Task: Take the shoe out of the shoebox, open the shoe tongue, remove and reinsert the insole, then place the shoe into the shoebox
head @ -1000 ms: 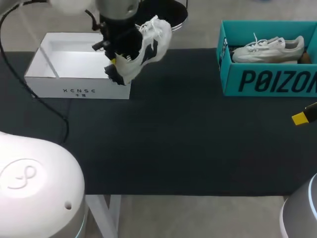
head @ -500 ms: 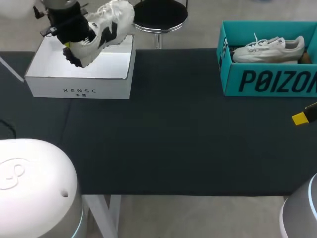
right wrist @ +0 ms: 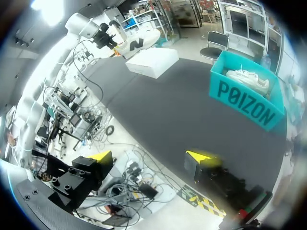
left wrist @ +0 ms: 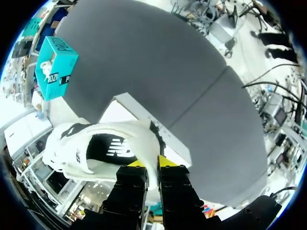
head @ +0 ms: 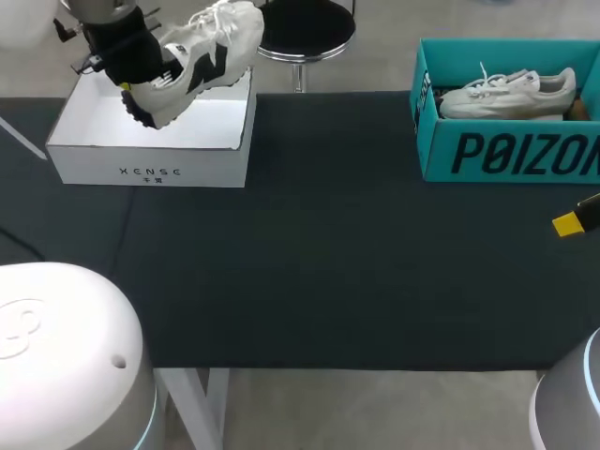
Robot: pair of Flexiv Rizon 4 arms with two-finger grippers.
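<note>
A white shoe with black markings [head: 202, 52] hangs tilted, toe up, over the open white shoebox [head: 150, 159] at the table's far left. My left gripper [head: 131, 87] is shut on the shoe's heel end. In the left wrist view the gripper [left wrist: 148, 164] pinches the shoe's [left wrist: 100, 151] heel rim between its yellow tips, with the white box [left wrist: 144, 117] below. My right gripper [head: 574, 221] stays high at the table's right edge, only one yellow tip showing. In its own view the right gripper [right wrist: 151, 157] stands wide open and holds nothing, far from the shoe [right wrist: 136, 42].
A teal shoebox [head: 511, 150] stands at the far right with a pale grey-white shoe [head: 506, 92] lying inside it. Dark cloth [head: 328, 262] covers the table between the two boxes.
My left arm carried the shoe leftward and back, from the white box's right front corner to above its inside. The right arm has not moved.
</note>
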